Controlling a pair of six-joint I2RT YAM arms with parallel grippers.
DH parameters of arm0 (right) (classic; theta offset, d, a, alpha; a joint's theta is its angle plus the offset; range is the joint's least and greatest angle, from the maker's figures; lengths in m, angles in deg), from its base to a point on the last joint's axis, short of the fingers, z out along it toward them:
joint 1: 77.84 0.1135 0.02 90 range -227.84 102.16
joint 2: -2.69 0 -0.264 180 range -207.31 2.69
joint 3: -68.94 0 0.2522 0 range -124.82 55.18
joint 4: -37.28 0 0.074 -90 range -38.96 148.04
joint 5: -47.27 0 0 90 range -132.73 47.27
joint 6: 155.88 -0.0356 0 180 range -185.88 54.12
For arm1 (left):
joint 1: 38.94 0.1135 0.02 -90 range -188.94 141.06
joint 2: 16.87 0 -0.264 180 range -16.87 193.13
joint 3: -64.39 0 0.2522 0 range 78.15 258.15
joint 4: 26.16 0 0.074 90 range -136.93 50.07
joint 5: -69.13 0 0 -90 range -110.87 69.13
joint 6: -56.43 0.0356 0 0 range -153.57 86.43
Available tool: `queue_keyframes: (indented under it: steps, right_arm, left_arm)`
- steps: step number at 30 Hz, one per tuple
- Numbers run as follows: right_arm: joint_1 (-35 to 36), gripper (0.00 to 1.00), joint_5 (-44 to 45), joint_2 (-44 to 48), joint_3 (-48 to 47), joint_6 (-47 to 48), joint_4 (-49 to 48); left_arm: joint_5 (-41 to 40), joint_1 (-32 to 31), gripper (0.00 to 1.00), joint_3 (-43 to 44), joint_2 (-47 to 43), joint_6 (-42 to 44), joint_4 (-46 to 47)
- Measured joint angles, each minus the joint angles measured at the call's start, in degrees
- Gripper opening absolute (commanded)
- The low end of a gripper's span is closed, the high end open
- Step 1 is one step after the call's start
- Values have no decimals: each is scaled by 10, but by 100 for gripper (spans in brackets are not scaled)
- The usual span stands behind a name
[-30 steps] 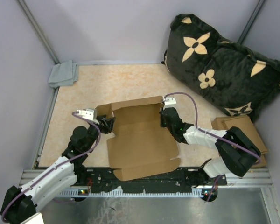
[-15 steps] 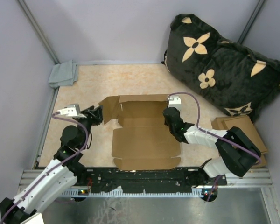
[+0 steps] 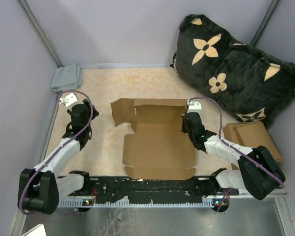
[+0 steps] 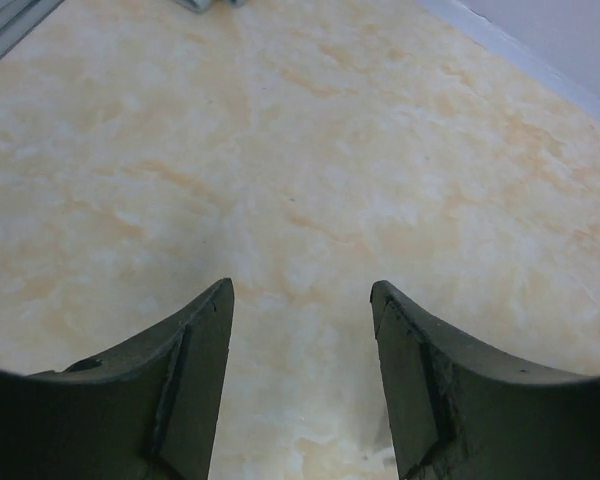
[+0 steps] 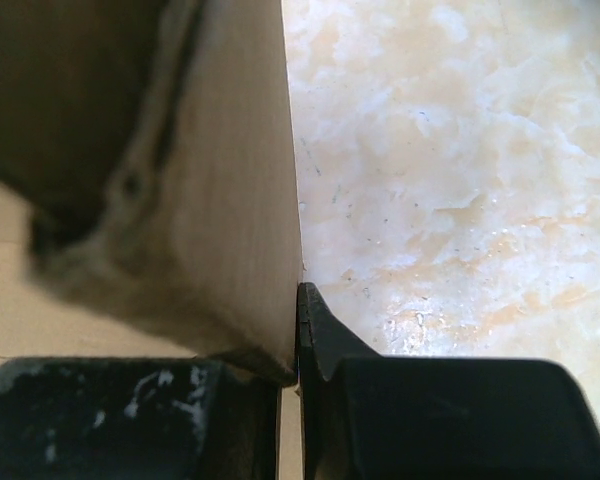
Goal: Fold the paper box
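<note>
**Cardboard wall pinched upright on the right**

The paper box (image 3: 157, 150) lies open at mid-table, mostly flat. The right gripper (image 5: 298, 330) is clamped on its right side flap (image 5: 235, 200) and holds that panel upright, probably to set the crease. The left gripper (image 4: 300, 290) hangs over the marbled tabletop (image 4: 380, 150), well apart from the box. Its fingers are spread and hold nothing.
</note>
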Motion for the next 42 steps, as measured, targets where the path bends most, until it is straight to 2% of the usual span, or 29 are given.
queue_keyframes:
  steps: [2,5,13,17,20,27,31,35,42]
  right_arm:
    - [-3,4,-18,4,0,4,3]
    - [-8,5,-41,4,0,9,6]
    - [-18,6,-130,4,-7,26,19]
    - [-18,7,-148,4,-18,33,31]
    - [-18,7,-153,4,-26,34,37]
    - [-18,7,-156,2,-31,34,40]
    - [-18,7,-158,2,-32,34,40]
    - [-18,8,-164,2,-32,34,40]
    - [-18,8,-173,2,-39,40,45]
  left_arm:
    - [39,37,71,-14,16,-9,26]
    - [119,54,74,-49,38,-15,93]
    - [301,55,68,-158,63,-10,276]
    - [385,55,65,-225,27,-6,348]
    - [446,55,62,-284,-47,-22,387]
    - [508,55,60,-296,-181,-51,356]
    - [527,54,59,-296,-216,-59,332]
    - [538,51,58,-296,-190,-62,331]
    - [571,44,57,-290,-70,-74,369]
